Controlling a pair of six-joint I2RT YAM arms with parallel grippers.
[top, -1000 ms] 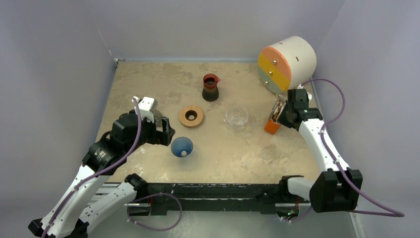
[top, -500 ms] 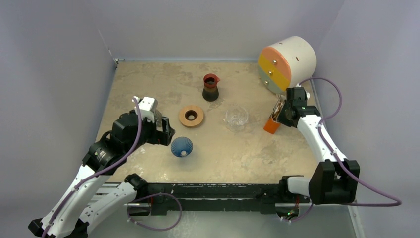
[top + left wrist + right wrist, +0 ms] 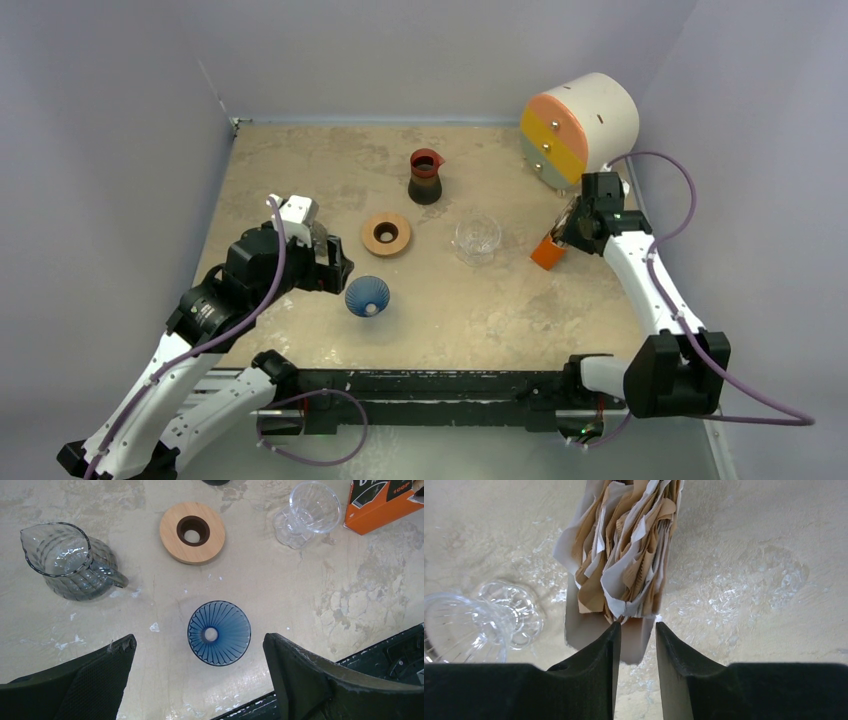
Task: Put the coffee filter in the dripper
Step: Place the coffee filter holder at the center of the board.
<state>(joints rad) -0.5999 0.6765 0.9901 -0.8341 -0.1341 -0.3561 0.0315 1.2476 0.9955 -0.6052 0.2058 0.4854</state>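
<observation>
The dripper (image 3: 367, 296), a small deep-blue ribbed cone, stands on the table near the front left. My left gripper (image 3: 335, 265) hovers just left of it, open wide; in the left wrist view the dripper (image 3: 219, 632) shows between and just ahead of the left gripper's (image 3: 199, 640) spread fingers. Tan and white coffee filters (image 3: 629, 555) stick out of an orange box (image 3: 547, 251) at the right. My right gripper (image 3: 572, 225) is over that box. In its wrist view the right gripper (image 3: 637, 625) has its jaws a little apart, tips right at the filters' lower edges, nothing between them.
A tan wooden ring (image 3: 386, 234), a clear glass cup (image 3: 477, 240) and a dark carafe with a red rim (image 3: 426, 177) stand mid-table. A white drum with coloured fronts (image 3: 580, 128) sits back right. A glass pitcher (image 3: 65, 562) stands under the left arm. Walls close three sides.
The right gripper's jaws have parted from shut, and its wrist has shifted slightly toward the drum. The left arm and the dripper have not moved.
</observation>
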